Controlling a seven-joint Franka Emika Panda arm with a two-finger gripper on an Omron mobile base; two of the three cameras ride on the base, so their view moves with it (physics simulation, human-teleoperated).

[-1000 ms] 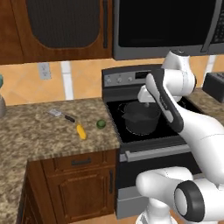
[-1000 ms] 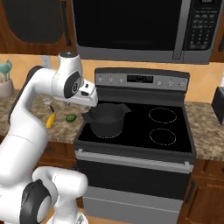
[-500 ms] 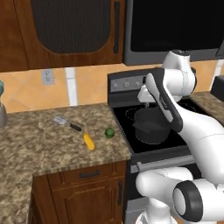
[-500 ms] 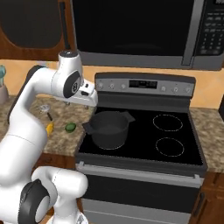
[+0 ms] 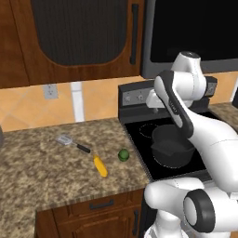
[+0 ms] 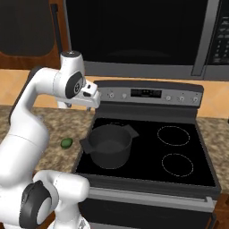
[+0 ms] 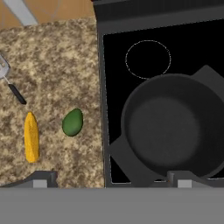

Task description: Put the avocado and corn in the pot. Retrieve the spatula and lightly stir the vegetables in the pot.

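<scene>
The dark grey pot point(image 5: 172, 148) point(image 6: 109, 145) point(image 7: 173, 127) stands on the stove's front left burner, with nothing inside. On the speckled counter to its left lie the green avocado point(image 5: 123, 155) point(image 6: 66, 143) point(image 7: 72, 122), the yellow corn point(image 5: 100, 166) point(image 7: 31, 137) and, farther back, the spatula point(image 5: 69, 142) point(image 7: 11, 83). My gripper point(image 7: 111, 179) hangs well above the seam between counter and stove, looking down, open with nothing between its fingers. The avocado lies nearest the stove edge.
The black stove top point(image 6: 179, 156) has free burners to the right of the pot, and a raised control panel point(image 6: 147, 94) behind. A microwave point(image 6: 147, 36) hangs above the stove. Dark wood cabinets point(image 5: 79, 37) hang over the counter point(image 5: 37, 172).
The whole picture has shifted in both base views, so the camera has moved with the base. The arm holds the same pose and the gripper stays open.
</scene>
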